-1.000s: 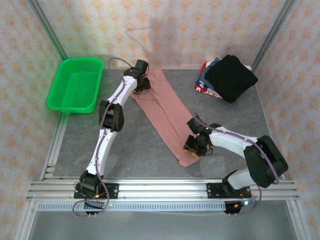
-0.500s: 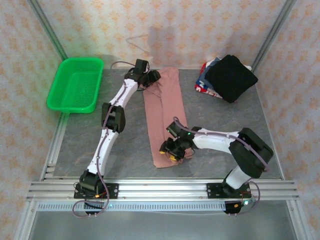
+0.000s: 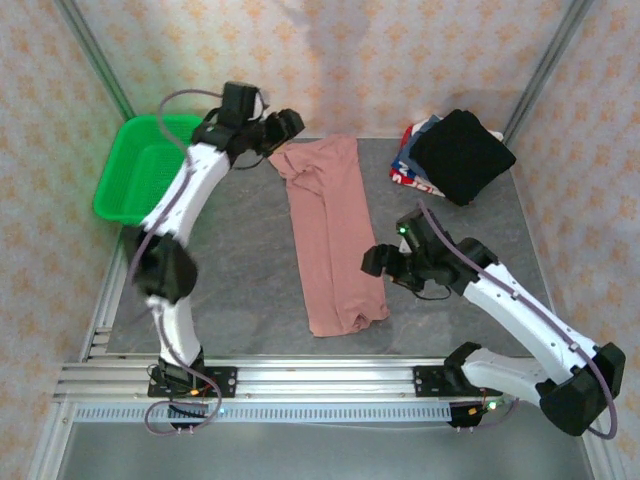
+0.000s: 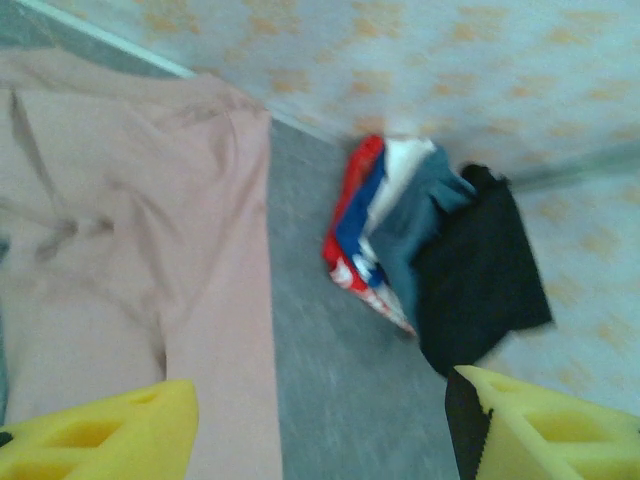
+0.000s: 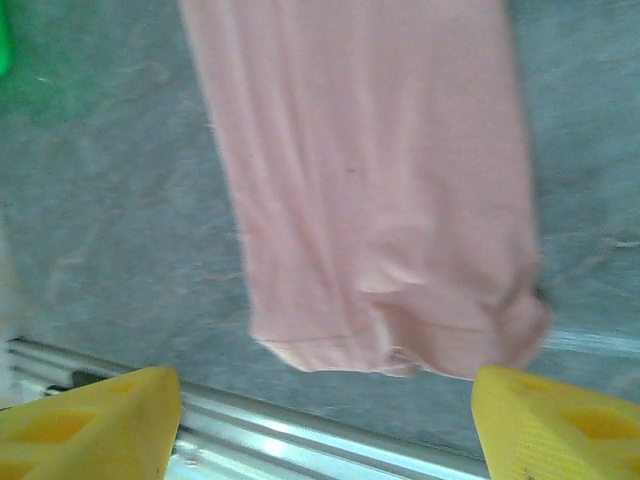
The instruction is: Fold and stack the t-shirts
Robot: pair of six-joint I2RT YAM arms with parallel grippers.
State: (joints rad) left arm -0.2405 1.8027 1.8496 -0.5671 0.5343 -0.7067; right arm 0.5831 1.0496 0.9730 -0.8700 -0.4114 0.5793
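Observation:
A dusty-pink t-shirt [image 3: 330, 235], folded into a long narrow strip, lies flat down the middle of the table, from the back edge toward the front rail. My left gripper [image 3: 285, 125] hovers open just left of its far end, holding nothing. In the left wrist view [image 4: 320, 430] its jaws stand wide over the pink cloth [image 4: 130, 260] and bare table. My right gripper [image 3: 375, 262] is open beside the strip's right edge. In the right wrist view [image 5: 325, 425] the strip's near end [image 5: 370, 180] lies free between the yellow fingers. A black t-shirt [image 3: 460, 155] tops a pile of printed shirts [image 3: 405, 172].
A green mesh basket [image 3: 150, 170] stands at the back left, close under my left arm. The aluminium front rail [image 5: 300, 440] runs just past the pink shirt's near hem. The shirt pile [image 4: 400, 240] sits in the back right corner against the frame post.
The pink strip swung from a diagonal to lying straight. Both grippers opened and let go of it; the left rose toward the back left, the right rose almost straight up.

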